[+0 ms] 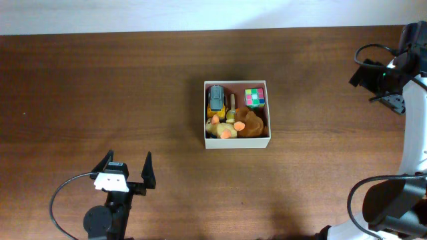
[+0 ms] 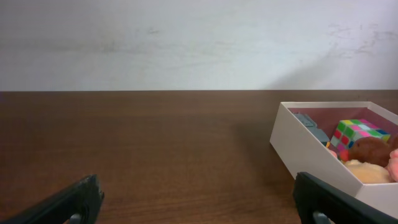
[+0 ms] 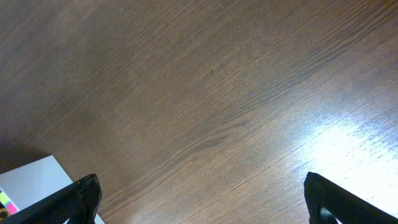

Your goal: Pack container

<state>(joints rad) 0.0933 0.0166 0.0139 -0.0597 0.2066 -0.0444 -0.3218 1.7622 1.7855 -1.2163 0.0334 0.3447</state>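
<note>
The left gripper (image 1: 128, 164) hovers well above the near edge of the wooden table (image 1: 100, 87), its fingers spread wide and holding nothing. Further on, near the table's middle, sits the container (image 1: 237, 142) – a white-walled square box holding a grey and yellow toy vehicle (image 1: 215, 99), a colourful puzzle cube (image 1: 254, 98), a brown plush (image 1: 250, 123) and a yellow plush (image 1: 222, 128). Furthest off, at the far right, the right gripper (image 3: 199, 186) hangs over bare wood – fingers wide apart, empty.
</note>
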